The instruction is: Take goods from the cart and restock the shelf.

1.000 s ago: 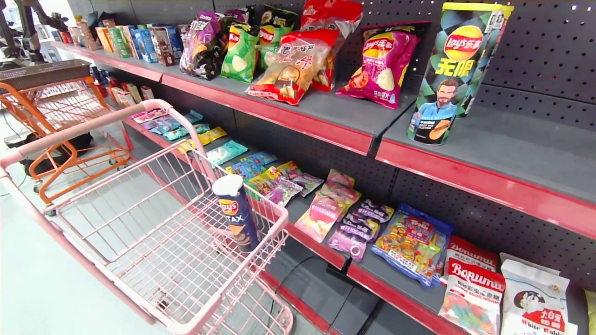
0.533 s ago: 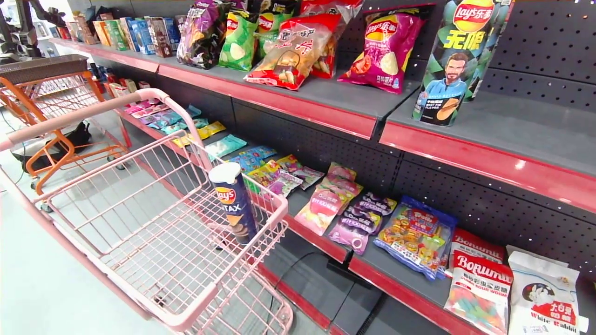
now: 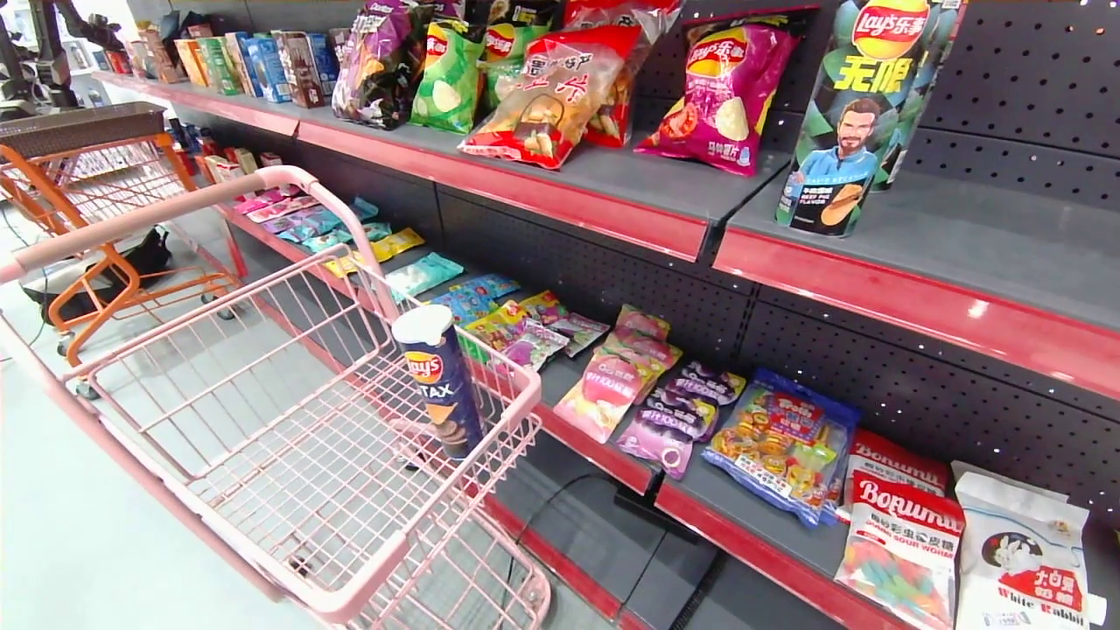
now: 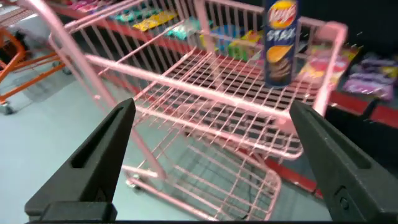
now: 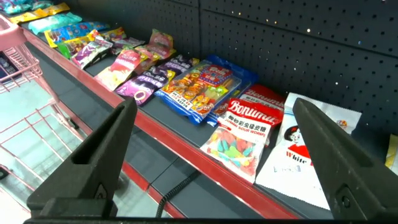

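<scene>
A dark blue chip can (image 3: 439,385) with a white lid stands upright in the pink wire cart (image 3: 367,582), in the corner nearest the shelf. My left gripper (image 4: 212,106) hangs open on the near side of the cart (image 4: 205,93), apart from the can (image 4: 280,43). My right gripper (image 5: 214,104) is open in front of the lower shelf, with nothing between its fingers. A tall chip can of another design (image 3: 853,114) stands on the upper shelf (image 3: 989,245), with bare grey shelf to its right.
Chip bags (image 3: 542,96) fill the upper shelf's left and middle. Candy bags (image 3: 779,446) lie flat along the lower shelf (image 3: 744,547), among them a blue bag (image 5: 199,87). An orange cart (image 3: 96,201) stands at the far left. A black cable (image 3: 560,499) runs under the shelf.
The head camera tilted down between the earliest frame and half a second ago. The can, the cart and the shelf goods have not moved.
</scene>
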### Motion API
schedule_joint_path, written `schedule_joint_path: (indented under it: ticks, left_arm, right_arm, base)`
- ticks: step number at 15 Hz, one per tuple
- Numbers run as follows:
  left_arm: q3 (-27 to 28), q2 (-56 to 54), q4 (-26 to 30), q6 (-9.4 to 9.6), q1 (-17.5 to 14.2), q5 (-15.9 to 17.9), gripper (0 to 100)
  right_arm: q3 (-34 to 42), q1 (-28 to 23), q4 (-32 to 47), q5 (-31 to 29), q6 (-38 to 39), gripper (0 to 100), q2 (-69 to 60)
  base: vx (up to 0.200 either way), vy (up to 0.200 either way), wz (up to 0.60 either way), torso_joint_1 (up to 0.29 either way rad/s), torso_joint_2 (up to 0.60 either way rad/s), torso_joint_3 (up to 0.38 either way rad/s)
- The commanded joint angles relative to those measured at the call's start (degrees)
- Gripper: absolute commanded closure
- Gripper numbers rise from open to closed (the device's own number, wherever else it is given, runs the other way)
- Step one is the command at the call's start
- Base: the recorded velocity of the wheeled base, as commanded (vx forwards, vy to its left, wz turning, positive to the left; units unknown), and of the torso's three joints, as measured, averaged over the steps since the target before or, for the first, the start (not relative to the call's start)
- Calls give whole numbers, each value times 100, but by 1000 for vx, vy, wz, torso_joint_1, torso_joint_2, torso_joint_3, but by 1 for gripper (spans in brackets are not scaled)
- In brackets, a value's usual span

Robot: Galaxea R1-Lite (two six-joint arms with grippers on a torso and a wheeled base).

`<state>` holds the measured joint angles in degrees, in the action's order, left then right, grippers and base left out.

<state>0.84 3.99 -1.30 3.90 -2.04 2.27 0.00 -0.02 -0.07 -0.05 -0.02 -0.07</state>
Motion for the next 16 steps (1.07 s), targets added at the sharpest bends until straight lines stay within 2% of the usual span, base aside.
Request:
schedule_joint_path:
  ticks: [1,2,3,5,6,8,12,14,16]
  left_arm:
    - [1981,1869,-89,-654,476,520,0]
    - [2561,2440,-98,-680,520,520,0]
    - [2658,2757,-133,-671,511,520,0]
    - [2509,3302,-230,-373,485,397,0]
    - [2517,3627,-362,-311,485,292,0]
    - [2746,5015,-1329,-575,344,301,0]
    - [2974,7274,-2963,-540,415,450,0]
    - [3106,7916,-3209,-531,494,591,0]
    - [3194,8259,-3429,-540,749,810,0]
  right_arm:
    - [0,2,-1,5,2,0,7]
    - [0,-6,-1,5,2,0,7]
    - [0,-6,-1,5,-6,0,7]
    - [0,-6,-1,5,-6,0,7]
    - [0,2,-1,5,-6,0,7]
    - [0,-6,-1,5,-6,0,7]
    - [0,-6,-1,14,-6,0,7]
    - [0,-6,-1,5,-15,0,7]
    - [0,2,-1,5,-24,0,7]
  base:
    - [0,0,0,0,0,0]
    - [0,0,0,0,0,0]
    - [0,0,0,0,0,0]
    - [0,0,0,0,0,0]
    - [0,0,0,0,0,0]
    - [0,0,0,0,0,0]
    - [0,0,0,0,0,0]
    - [0,0,0,0,0,0]
    - [0,0,0,0,0,0]
